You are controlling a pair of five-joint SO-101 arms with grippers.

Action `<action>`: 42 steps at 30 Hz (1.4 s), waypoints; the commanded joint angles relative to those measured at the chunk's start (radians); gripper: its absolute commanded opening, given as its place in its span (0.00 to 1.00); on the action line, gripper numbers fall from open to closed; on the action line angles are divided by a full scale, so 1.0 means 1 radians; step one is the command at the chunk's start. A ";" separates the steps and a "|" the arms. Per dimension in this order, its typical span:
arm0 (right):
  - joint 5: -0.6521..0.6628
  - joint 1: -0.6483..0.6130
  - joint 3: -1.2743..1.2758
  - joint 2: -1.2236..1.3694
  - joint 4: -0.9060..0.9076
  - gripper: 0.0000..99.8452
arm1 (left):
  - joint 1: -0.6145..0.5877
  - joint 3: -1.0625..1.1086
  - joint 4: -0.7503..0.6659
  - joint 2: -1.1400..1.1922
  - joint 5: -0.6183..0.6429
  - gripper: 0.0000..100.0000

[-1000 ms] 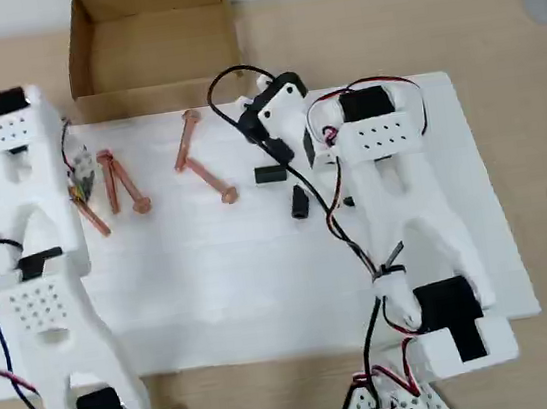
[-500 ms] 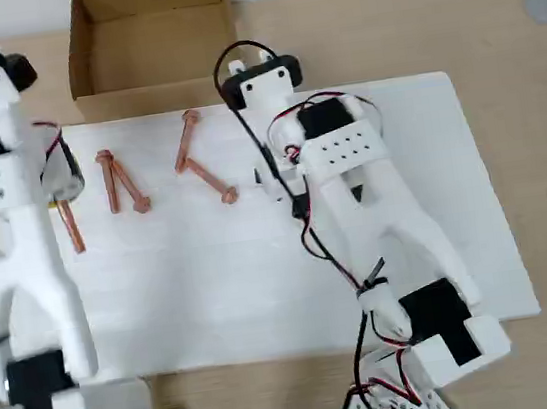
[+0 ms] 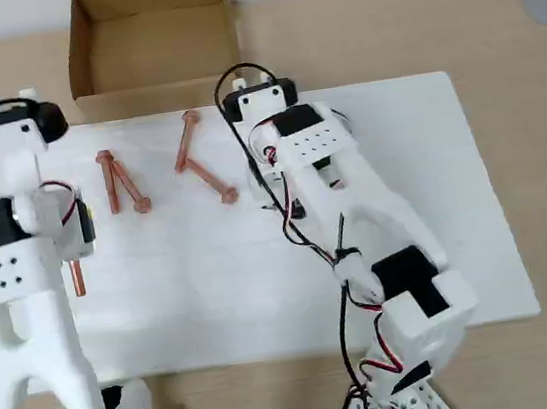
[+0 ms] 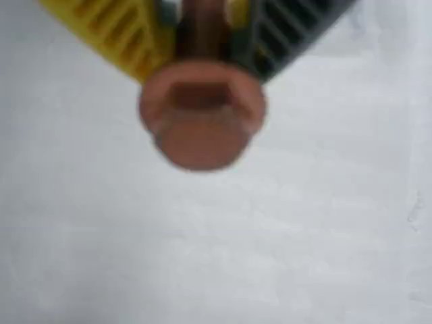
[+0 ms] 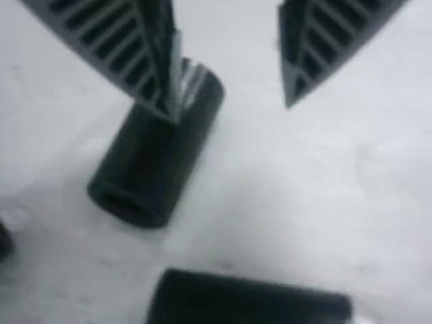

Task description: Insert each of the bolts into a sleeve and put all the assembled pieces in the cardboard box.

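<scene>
Fingers (image 4: 115, 34) of the left gripper (image 4: 202, 30) were clamped on a bolt (image 4: 201, 115), pinching its shank, with the head sticking out past the tips. From above, that bolt (image 3: 77, 276) hung over the left part of the white sheet (image 3: 435, 203). The right gripper (image 5: 229, 104) stood wide open and held nothing. One fingertip was at the end of a black sleeve (image 5: 155, 158) lying on the sheet, and the other was off to the sleeve's side. A second sleeve (image 5: 250, 300) lay just beside the first. Four spare bolts (image 3: 184, 141) lay in two close pairs on the far left part of the sheet. The box (image 3: 83, 58) sat at the sheet's far edge, just beyond them.
</scene>
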 commanded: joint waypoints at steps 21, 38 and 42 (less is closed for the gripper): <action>0.146 0.091 -0.552 0.004 0.341 0.14 | 0.018 0.031 -0.021 -0.065 -0.014 0.01; 1.019 0.177 -0.783 0.286 0.471 0.14 | 0.009 0.152 -0.138 -0.074 0.144 0.01; 1.123 0.131 -0.878 0.305 0.489 0.15 | -0.014 0.152 -0.152 -0.074 0.172 0.01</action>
